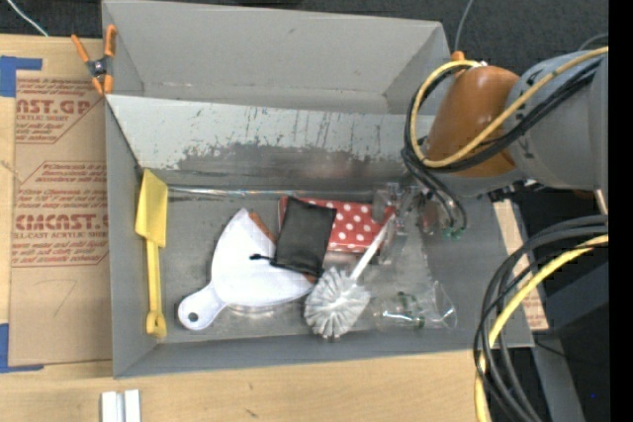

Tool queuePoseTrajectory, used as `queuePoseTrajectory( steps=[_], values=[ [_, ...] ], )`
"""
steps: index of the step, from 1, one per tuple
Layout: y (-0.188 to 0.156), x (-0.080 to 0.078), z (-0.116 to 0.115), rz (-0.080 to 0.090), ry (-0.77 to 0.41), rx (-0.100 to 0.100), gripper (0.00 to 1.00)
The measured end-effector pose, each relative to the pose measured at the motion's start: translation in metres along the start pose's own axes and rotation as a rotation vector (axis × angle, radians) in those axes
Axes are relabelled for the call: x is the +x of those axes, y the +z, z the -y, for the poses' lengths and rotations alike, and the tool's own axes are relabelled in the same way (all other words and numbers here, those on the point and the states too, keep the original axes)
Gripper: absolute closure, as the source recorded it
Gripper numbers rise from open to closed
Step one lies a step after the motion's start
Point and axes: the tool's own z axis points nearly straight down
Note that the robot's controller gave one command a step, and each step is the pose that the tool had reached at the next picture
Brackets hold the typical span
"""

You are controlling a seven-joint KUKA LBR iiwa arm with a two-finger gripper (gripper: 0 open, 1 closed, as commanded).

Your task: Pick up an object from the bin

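The grey metal bin takes up the middle of the frame, and the arm comes in from the right, with its orange wrist cover and looped yellow cables above the bin's right wall. The hand is down inside the bin, right of centre. It is just beside the right end of a red box with white dots and close to the upper tip of the clear handle of a white bristle brush. I cannot tell whether the hand is apart or together, nor whether it touches either thing.

The brush lies slanted, with its round bristle head at the lower middle of the bin floor. A flat black rectangular piece rests partly on the red box's left end and overlaps a white plastic scoop with a holed handle, lower left of centre. A yellow plastic spatula lies lengthwise along the left wall, well apart from the hand. A crumpled clear plastic bag sits in the lower right corner, below the hand.
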Motion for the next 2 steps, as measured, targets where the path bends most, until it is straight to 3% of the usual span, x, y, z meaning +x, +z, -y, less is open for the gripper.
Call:
queuePoseTrajectory(
  steps=[2],
  values=[
    [-0.03,0.002,0.0,-0.007,-0.001,0.0,1.0]
  ],
)
